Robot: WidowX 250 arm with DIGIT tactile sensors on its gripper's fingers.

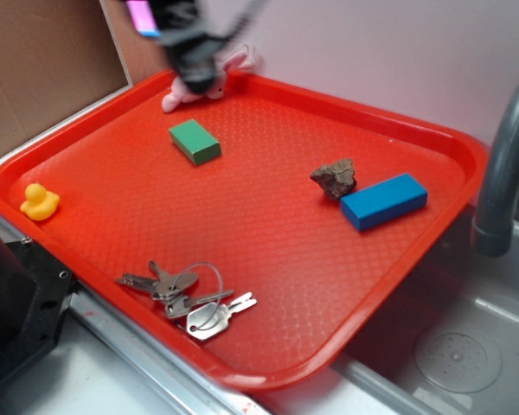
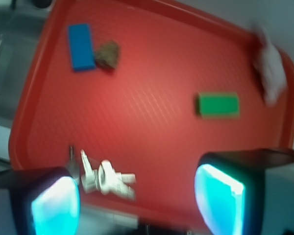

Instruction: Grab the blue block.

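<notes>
The blue block [image 1: 384,201] lies flat near the right edge of the red tray [image 1: 112,173], with a brown rock [image 1: 335,179] touching or nearly touching its left end. In the wrist view the blue block [image 2: 81,47] shows at the upper left beside the rock [image 2: 108,54]. My gripper [image 1: 195,69] hangs blurred over the tray's far edge, well away from the blue block. Its cyan pads [image 2: 219,198] stand wide apart around my gripper's midpoint [image 2: 137,203], open, with nothing between them.
A shorter green block [image 1: 195,142] lies near the tray's back. A yellow duck [image 1: 40,201] sits at the left, a bunch of keys [image 1: 190,298] at the front, a pink-white plush toy [image 1: 233,65] at the far rim. A grey faucet [image 1: 506,164] and sink [image 1: 458,354] are on the right.
</notes>
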